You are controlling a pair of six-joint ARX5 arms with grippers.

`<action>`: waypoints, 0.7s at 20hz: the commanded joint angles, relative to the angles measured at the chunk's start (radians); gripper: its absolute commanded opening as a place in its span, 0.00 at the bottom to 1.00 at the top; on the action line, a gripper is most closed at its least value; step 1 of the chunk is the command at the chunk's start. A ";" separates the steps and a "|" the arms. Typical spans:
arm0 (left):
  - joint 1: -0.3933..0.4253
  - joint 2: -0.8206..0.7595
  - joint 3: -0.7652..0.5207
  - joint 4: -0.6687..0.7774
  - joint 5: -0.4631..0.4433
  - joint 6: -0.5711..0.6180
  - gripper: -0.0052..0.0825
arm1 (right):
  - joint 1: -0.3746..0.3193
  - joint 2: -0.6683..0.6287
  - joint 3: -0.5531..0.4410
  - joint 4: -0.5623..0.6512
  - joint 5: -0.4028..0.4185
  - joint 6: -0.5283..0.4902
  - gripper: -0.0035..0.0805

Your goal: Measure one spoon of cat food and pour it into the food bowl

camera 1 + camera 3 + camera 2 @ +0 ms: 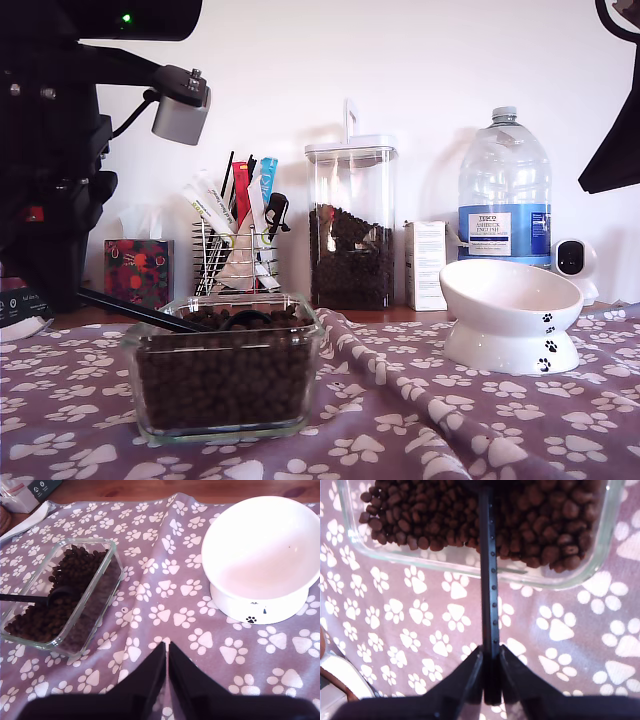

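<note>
- My first claw is clamped on the end of the spoon handle; the long reach keeps the claw outside the dish while the cup sits down in the cat food, probably to fill.
- The dish stands near the surface's front edge, toward the exterior view's left.
- The food bowl waits empty toward the exterior view's right, well apart from the dish, its tilted mouth open for pouring.
- My second claw hangs over the cloth with jaws together, holding nothing.
- Only the second wrist view shows the bowl's bare inside; only the first shows the grip.
</note>
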 commanded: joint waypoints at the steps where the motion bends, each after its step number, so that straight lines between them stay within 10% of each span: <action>1: 0.022 0.013 -0.020 -0.004 -0.010 -0.009 0.03 | 0.005 0.000 0.003 0.006 -0.003 0.003 0.03; 14: 0.052 0.013 0.031 -0.098 0.105 -0.120 0.03 | 0.005 0.000 0.003 0.007 -0.003 0.003 0.03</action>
